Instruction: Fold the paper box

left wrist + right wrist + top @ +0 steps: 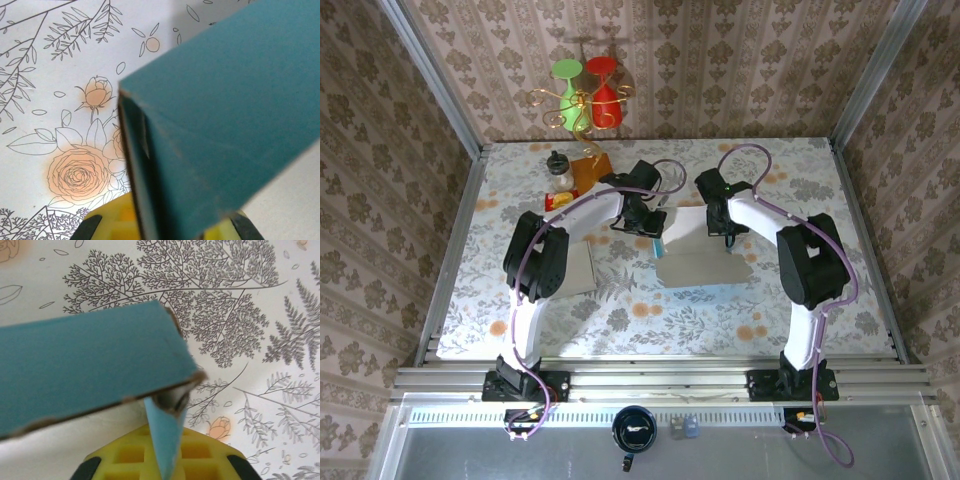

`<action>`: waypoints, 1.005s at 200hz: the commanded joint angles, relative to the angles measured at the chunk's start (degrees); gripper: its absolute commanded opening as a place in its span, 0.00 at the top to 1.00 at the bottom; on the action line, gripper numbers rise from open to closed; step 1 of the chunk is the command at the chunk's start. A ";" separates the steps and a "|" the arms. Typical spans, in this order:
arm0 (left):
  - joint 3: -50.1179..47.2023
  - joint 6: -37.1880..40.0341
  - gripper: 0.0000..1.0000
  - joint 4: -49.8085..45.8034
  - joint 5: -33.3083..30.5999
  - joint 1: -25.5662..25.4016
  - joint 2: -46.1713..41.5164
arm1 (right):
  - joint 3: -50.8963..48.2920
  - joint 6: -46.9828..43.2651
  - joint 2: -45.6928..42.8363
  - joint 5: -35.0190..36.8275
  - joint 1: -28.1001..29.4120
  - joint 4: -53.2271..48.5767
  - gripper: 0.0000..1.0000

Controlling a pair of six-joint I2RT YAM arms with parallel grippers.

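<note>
Floral desk (pixel 720 320), mid-frame: paper box (pixel 705 268) looks barely begun, edges creased up. Left claw (pixel 165 227) and right claw (pixel 162 460) each pinch a teal flap.

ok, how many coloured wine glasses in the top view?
2: green wine glass left, red wine glass right, side by side at the gold wire stand by the back wall; none apparently hidden.

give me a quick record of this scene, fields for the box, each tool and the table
paper box: teal and white card, partly folded, mid table
left tool: shut on a teal box panel
right tool: shut on a teal box flap
table: flower-print cover
bottle: back left, apart from box
</note>
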 commanded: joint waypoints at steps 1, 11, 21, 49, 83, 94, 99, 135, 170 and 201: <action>1.47 0.92 1.00 -2.33 -0.45 0.18 0.52 | 1.92 1.23 2.08 10.02 0.44 -6.16 1.00; 1.44 0.74 1.00 -2.26 -0.35 0.14 0.52 | 3.08 1.59 2.98 11.79 1.16 -8.06 1.00; 1.52 0.56 1.00 -2.03 -0.16 0.14 0.56 | 3.84 1.94 3.80 12.26 1.73 -9.14 1.00; 1.83 0.34 1.00 -1.95 -0.03 0.14 0.79 | 3.55 2.23 3.39 9.03 2.03 -8.01 1.00; 1.29 -0.65 1.00 -1.92 -1.21 0.23 0.48 | 2.35 1.21 1.13 5.40 2.03 -5.25 1.00; 0.49 -1.33 1.00 -1.27 -1.64 0.23 0.12 | 2.22 1.72 0.76 5.26 2.03 -5.34 1.00; 0.12 -1.68 1.00 -0.99 -1.72 0.24 -0.06 | 2.01 1.91 0.45 5.04 2.03 -5.16 1.00; -1.02 -3.27 0.92 0.13 -3.28 0.07 -0.62 | 1.09 4.44 -0.54 3.68 2.17 -5.80 1.00; -1.38 -4.07 0.89 0.48 -5.49 -0.36 -0.80 | 0.39 6.23 -1.15 3.24 2.65 -6.40 1.00; -1.82 -4.69 0.86 1.60 -7.09 -0.98 -0.66 | -0.12 7.57 -1.77 2.39 3.03 -6.41 1.00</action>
